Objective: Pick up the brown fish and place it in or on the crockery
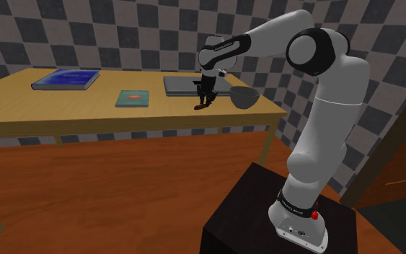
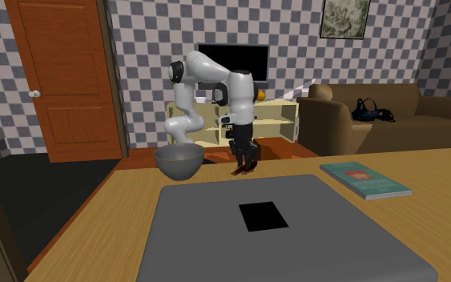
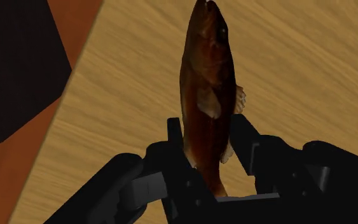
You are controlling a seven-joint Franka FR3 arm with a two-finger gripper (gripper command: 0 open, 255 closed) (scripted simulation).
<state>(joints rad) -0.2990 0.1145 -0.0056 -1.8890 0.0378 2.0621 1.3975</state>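
Checkered walls are seen behind a wooden table (image 1: 86,115) in the shoulder view, where the brown fish (image 1: 202,104) is clamped in the black gripper (image 1: 205,96), low over the tabletop and near a grey bowl (image 1: 243,97). In the second exterior view, the fish is held nearly flat just beside the bowl. In the wrist view, a glossy reddish-brown body with pale fins is shown, clasped near the tail by both fingers (image 3: 174,137).

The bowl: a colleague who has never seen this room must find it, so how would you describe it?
Find the long wooden table the white arm reaches over and go to its end nearest the arm's stand. There, beside the hand gripping the brown fish, stands the bowl. It alone is round, deep and dark grey; the grey slab and teal book nearby lie flat.
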